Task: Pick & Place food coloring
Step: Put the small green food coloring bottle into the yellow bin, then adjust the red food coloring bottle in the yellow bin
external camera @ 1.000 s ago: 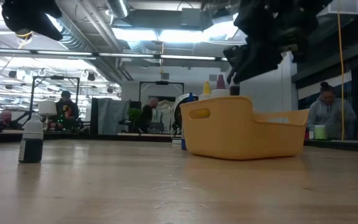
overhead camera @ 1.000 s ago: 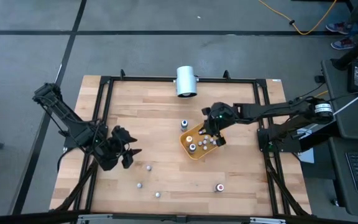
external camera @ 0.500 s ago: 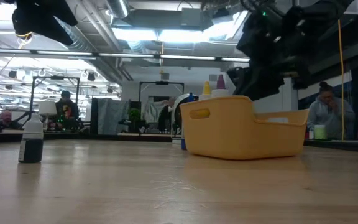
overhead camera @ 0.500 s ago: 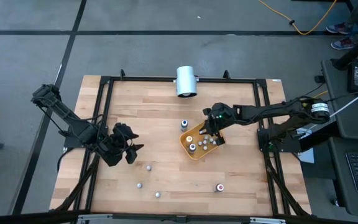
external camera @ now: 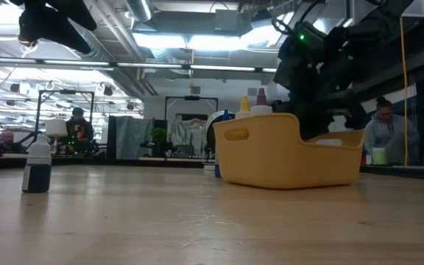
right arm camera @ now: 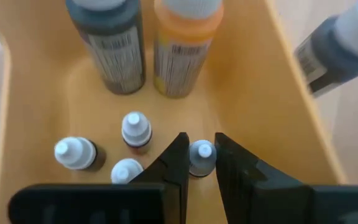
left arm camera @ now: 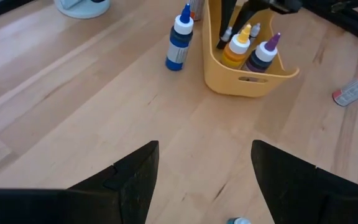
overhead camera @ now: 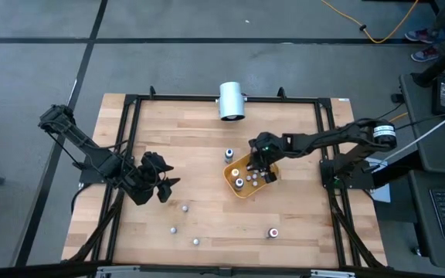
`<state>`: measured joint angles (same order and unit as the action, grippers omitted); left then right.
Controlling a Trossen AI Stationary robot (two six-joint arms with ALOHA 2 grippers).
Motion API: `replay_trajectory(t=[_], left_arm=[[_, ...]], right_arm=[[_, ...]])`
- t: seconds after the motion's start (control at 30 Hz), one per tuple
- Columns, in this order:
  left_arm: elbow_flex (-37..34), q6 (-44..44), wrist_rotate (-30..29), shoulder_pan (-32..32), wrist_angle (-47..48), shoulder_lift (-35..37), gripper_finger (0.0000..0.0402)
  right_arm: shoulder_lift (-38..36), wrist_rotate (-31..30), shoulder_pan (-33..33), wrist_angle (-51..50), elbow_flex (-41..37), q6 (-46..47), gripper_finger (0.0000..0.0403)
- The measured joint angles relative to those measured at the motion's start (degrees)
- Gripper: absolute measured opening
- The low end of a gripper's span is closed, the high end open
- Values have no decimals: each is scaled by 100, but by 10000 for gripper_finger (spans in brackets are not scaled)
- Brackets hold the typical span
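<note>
1. While the right gripper (right arm camera: 199,163) reaches into the yellow tray (overhead camera: 247,188) at frame centre, its fingers (right arm camera: 174,163) pinch a small food coloring bottle (right arm camera: 201,155).
2. Left gripper (overhead camera: 161,184), fingers spread, hovers at centre-left above the table (overhead camera: 207,154).
3. More bottles (overhead camera: 185,207) lie along the lower table.

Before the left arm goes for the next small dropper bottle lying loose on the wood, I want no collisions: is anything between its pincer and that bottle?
Nothing visible: the left pincer hangs open, with bare wooden tabletop between it and the nearest white-capped dropper bottle.
</note>
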<state>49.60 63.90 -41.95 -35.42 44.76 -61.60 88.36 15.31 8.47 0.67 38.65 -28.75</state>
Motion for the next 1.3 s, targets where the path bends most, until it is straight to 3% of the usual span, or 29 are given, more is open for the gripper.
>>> replay_trajectory(t=[0.33, 0.67, 0.97, 1.3], left_arm=[[0, -17, 1, -2, 2, 0, 249], [0, -18, 1, -4, 2, 0, 249], [0, -20, 1, -4, 4, 0, 249], [0, -169, 64, -4, 6, 0, 249]], right_arm=[[184, 17, 0, 63, 7, 15, 67], [208, -21, 0, 10, 4, 39, 116], [197, -20, 0, -79, 534, 36, 139], [195, -21, 0, -1044, 1231, -7, 140]])
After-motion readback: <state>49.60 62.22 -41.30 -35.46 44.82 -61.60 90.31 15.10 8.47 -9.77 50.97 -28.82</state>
